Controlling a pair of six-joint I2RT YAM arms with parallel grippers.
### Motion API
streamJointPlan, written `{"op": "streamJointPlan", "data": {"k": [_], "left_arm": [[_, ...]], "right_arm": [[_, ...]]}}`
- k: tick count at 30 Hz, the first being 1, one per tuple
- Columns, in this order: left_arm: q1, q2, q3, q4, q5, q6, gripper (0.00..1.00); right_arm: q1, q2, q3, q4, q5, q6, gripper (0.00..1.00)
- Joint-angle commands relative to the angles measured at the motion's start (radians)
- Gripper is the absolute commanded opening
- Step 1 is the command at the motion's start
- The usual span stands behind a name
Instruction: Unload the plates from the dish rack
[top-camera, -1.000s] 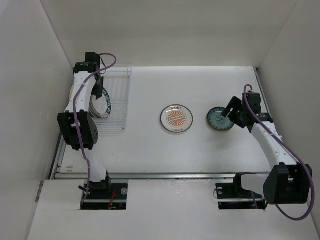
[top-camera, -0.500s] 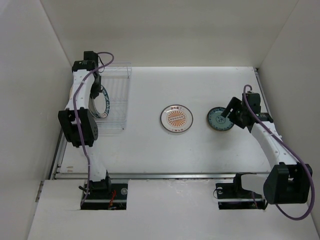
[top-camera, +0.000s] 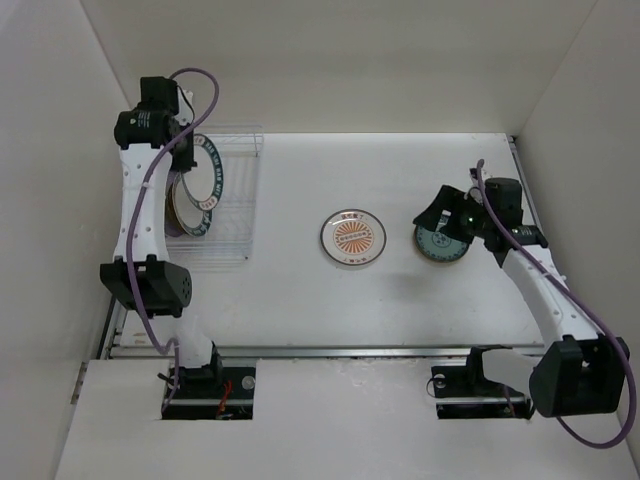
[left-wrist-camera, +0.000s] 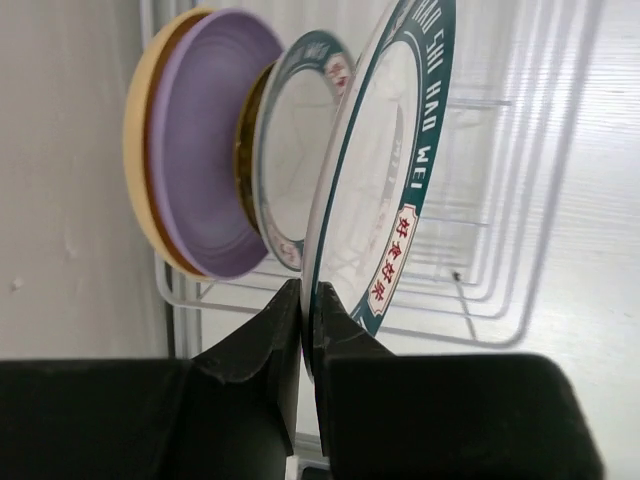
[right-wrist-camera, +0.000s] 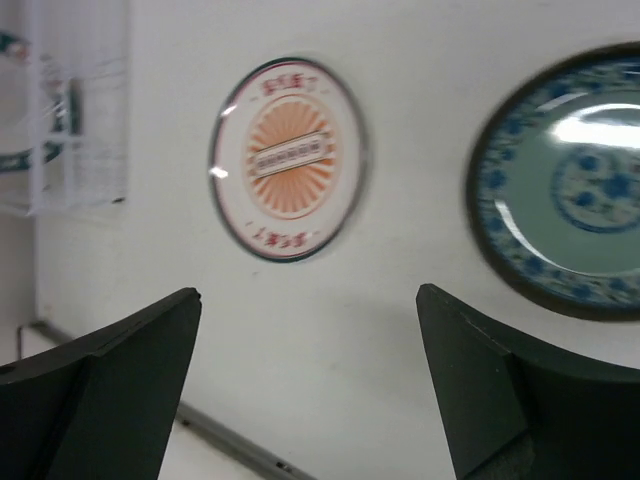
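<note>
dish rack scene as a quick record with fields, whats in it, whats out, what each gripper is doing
rack: dish rack, far left of the table
in rack: tan plate; purple plate; smaller teal-rimmed plate
left gripper: shut on the rim of the white plate with teal lettered rim, held on edge
on table: sunburst plate; teal plate; both flat
right gripper: open, holding nothing, near the teal plate
</note>
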Motion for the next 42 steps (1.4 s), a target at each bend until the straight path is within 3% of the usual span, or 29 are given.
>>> {"op": "streamJointPlan", "data": {"k": [1, 5, 7, 9, 12, 21, 25, 30, 33, 34, 38, 39, 41, 42], "left_arm": [[-0.013, -0.07, 0.062, -0.039, 0.106, -0.004, 0.0], [-0.013, -0.11, 0.034, -0.058, 0.303, 0.049, 0.0], [-0.026, -0.11, -0.011, -0.087, 0.516, 0.088, 0.0], [-0.065, -0.08, -0.039, -0.156, 0.704, 0.154, 0.0], [-0.154, -0.049, -0.1, -0.237, 0.875, 0.294, 0.0], [-0.383, 0.023, -0.15, -0.224, 0.853, 0.323, 0.0], [-0.42, 0.041, -0.15, -0.213, 0.844, 0.323, 0.0], [-0.432, 0.051, -0.15, -0.204, 0.796, 0.301, 0.0], [-0.432, 0.051, -0.15, -0.175, 0.735, 0.269, 0.0], [-0.432, 0.051, -0.15, -0.165, 0.706, 0.254, 0.05], [-0.432, 0.06, -0.15, -0.13, 0.552, 0.208, 0.6], [-0.42, 0.06, -0.15, -0.121, 0.526, 0.191, 0.78], [-0.371, 0.06, -0.137, -0.087, 0.47, 0.153, 0.99], [-0.351, 0.048, -0.125, -0.073, 0.448, 0.107, 0.99]], "right_arm": [[0.046, -0.002, 0.043, 0.142, -0.26, -0.035, 0.95], [0.137, 0.007, 0.065, 0.206, -0.293, -0.012, 0.99], [0.198, 0.02, 0.065, 0.272, -0.303, 0.005, 0.99], [0.238, 0.055, 0.076, 0.307, -0.314, 0.019, 0.99], [0.309, 0.13, 0.106, 0.353, -0.314, 0.028, 0.99], [0.405, 0.376, 0.128, 0.542, -0.356, 0.075, 0.95], [0.405, 0.426, 0.105, 0.617, -0.414, 0.128, 0.65], [0.415, 0.417, 0.079, 0.686, -0.423, 0.186, 0.0], [0.415, 0.396, 0.054, 0.686, -0.411, 0.186, 0.0], [0.415, 0.396, 0.054, 0.686, -0.399, 0.195, 0.0], [0.402, 0.354, 0.036, 0.647, -0.341, 0.204, 0.0], [0.402, 0.342, 0.036, 0.602, -0.321, 0.204, 0.0], [0.361, 0.342, 0.036, 0.553, -0.247, 0.204, 0.0], [0.346, 0.333, 0.036, 0.51, -0.224, 0.215, 0.0]]}}
